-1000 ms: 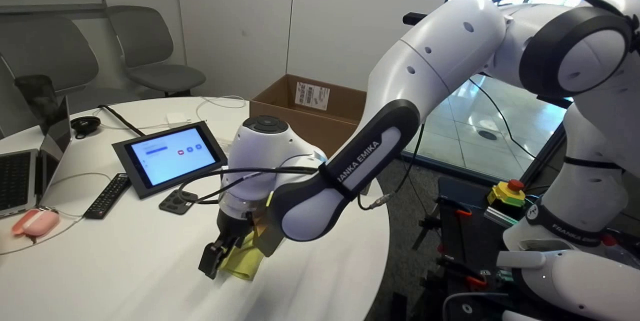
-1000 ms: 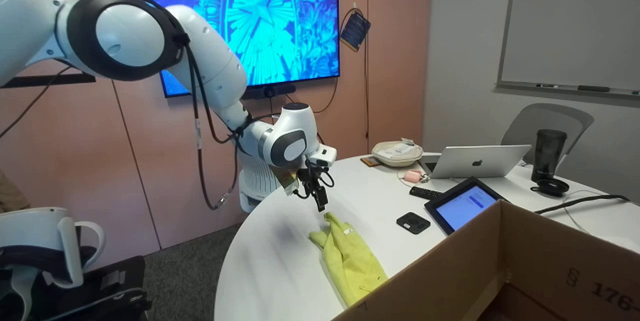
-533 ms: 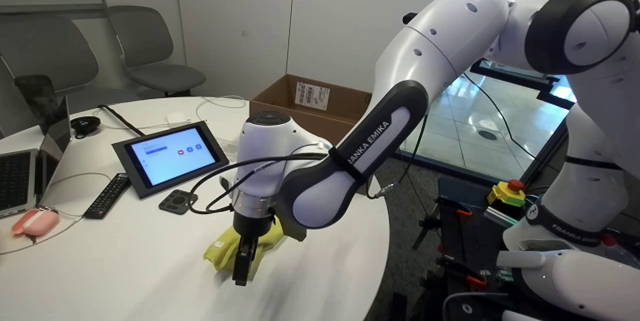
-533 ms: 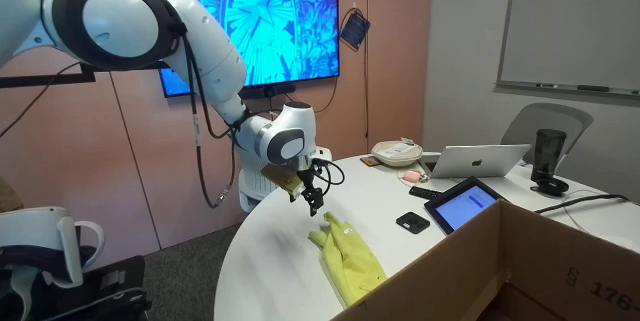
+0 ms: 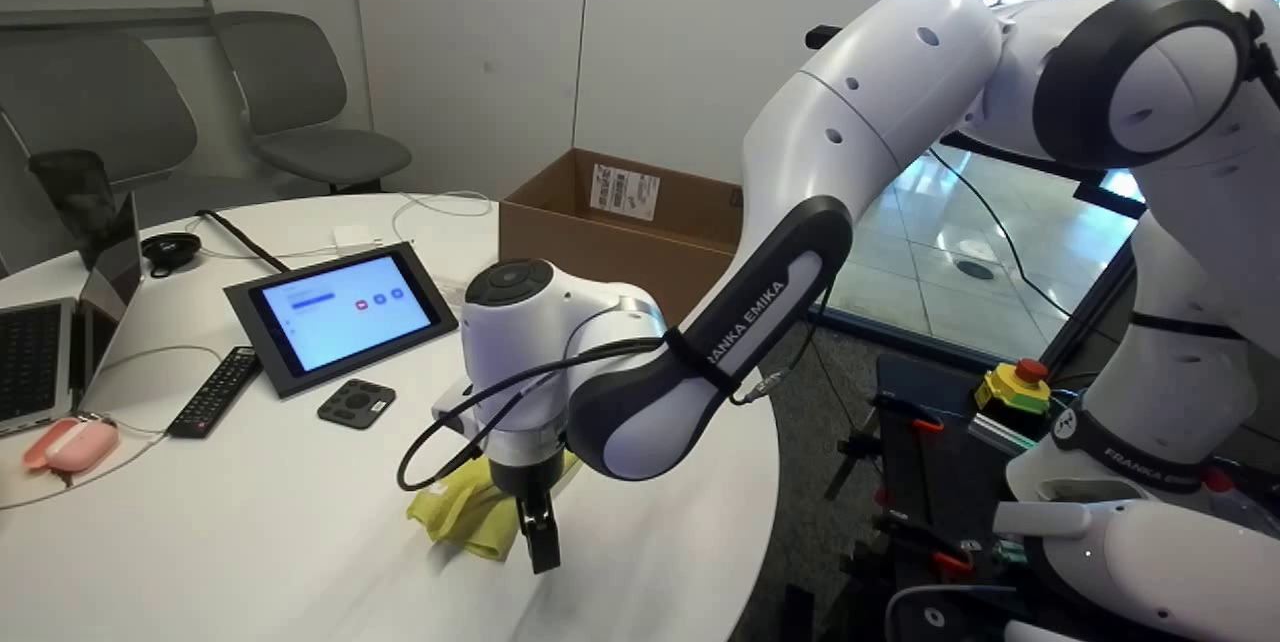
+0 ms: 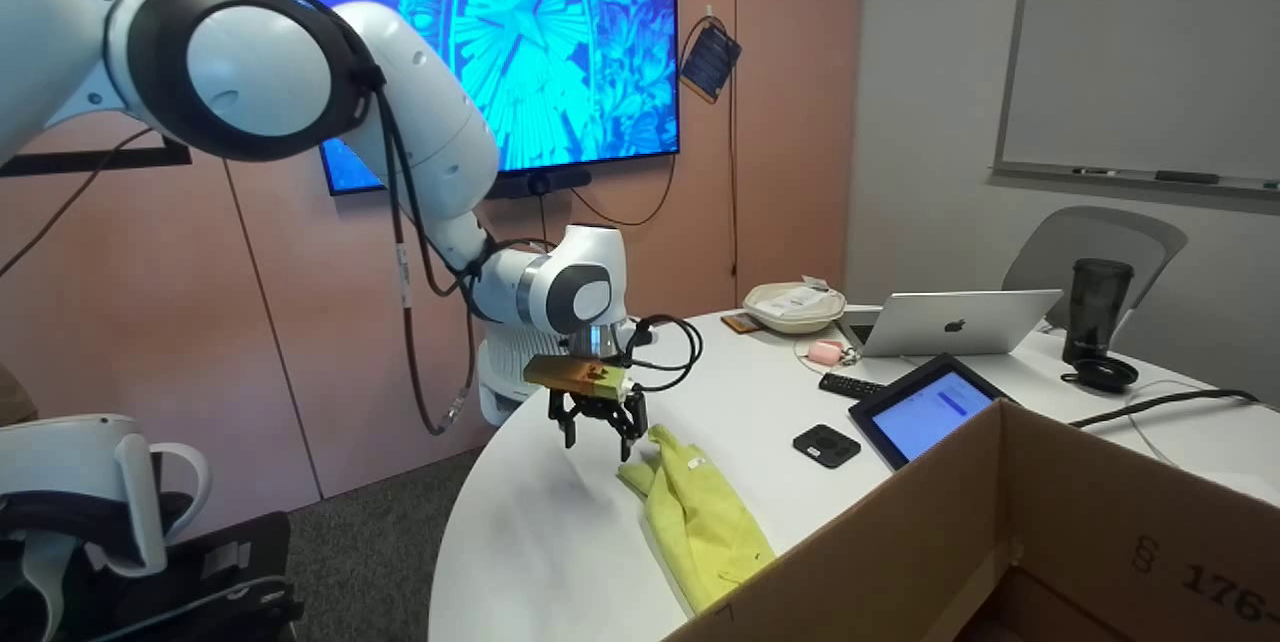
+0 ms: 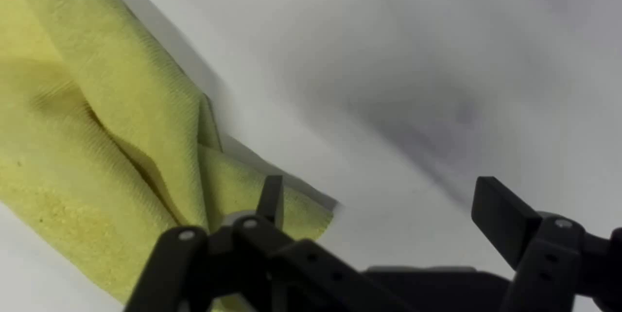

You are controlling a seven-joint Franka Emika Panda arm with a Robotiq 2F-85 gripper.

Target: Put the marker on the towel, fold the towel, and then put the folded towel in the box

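A yellow-green towel (image 6: 705, 527) lies bunched into a long folded strip on the white table, and it shows in both exterior views. My gripper (image 6: 598, 444) points down beside the towel's narrow end, its jaws wide apart. In the wrist view the left finger (image 7: 272, 200) overlaps a small flat corner of the towel (image 7: 121, 132). Bare tabletop fills most of the gap between the fingertips, and nothing is gripped. An open cardboard box (image 5: 615, 252) with a white label stands at the table's side. The marker is hidden or out of view.
Near the towel lie a black puck-like device (image 5: 357, 404) and a tablet on a stand (image 5: 345, 312). Further off are a remote (image 5: 213, 392), a pink earbud case (image 5: 75, 446) and a laptop (image 6: 955, 324). The box wall (image 6: 860, 532) rises close to the towel's far end.
My gripper has turned about its upright axis and come lower, moving across the towel's end to its other side. The jaws remain open and the towel has not moved.
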